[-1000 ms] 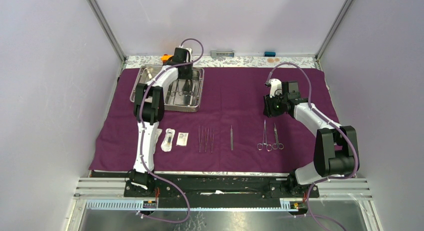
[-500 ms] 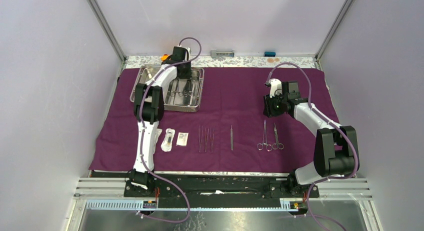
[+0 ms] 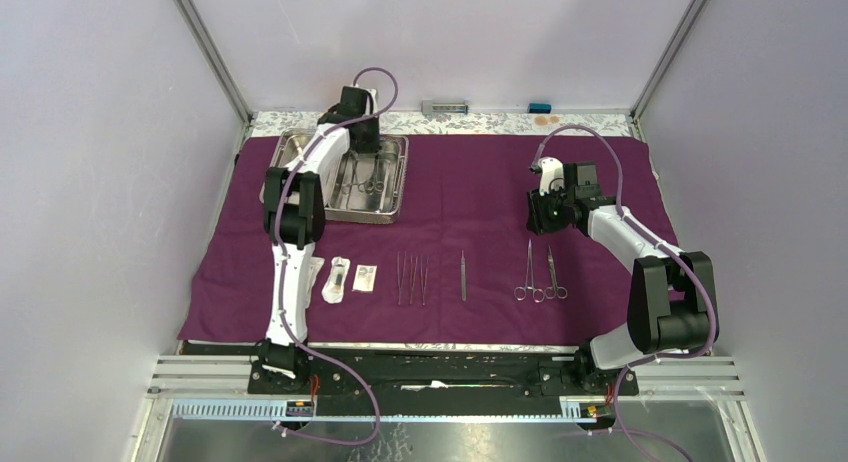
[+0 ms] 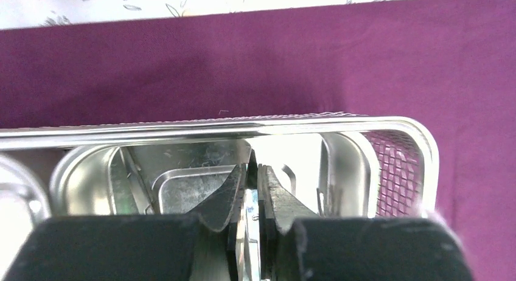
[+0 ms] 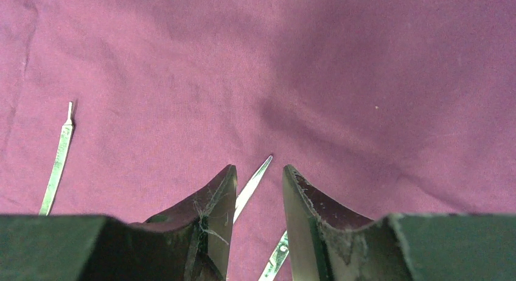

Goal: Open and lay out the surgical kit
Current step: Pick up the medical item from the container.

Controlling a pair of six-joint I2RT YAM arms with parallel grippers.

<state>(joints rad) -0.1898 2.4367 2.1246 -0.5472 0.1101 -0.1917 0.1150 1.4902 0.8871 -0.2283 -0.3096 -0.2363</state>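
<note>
Surface: dark purple cloth wrap [image 3: 480, 192] spread flat on a table inside a pale-walled enclosure.
Landmark: steel tray [image 3: 403, 182], at the far left of the cloth.
Tray contents: ring-handled instruments [image 3: 365, 177] lie in the right compartment.
Laid-out row: on the near side of the tray, running to its right, in this order: sealed packets [image 3: 338, 279], tweezers [image 3: 411, 279], ring-handled forceps [image 3: 528, 274].
Left gripper [image 4: 252, 174]: inside the tray's right compartment, fingers drawn almost together on a thin steel instrument [image 4: 247, 232]; its type cannot be told.
Right gripper [image 5: 258, 168]: well to the right of the tray, low over the cloth at the forceps tips; jaws partly apart, holding nothing.
Step in hand: judged to be unloading the tray, with one instrument just gripped.
Next move: lift straight up clear of the tray rim without snagging neighbouring instruments, then carry the piece to a free spot in the row on the near side of the tray.
</note>
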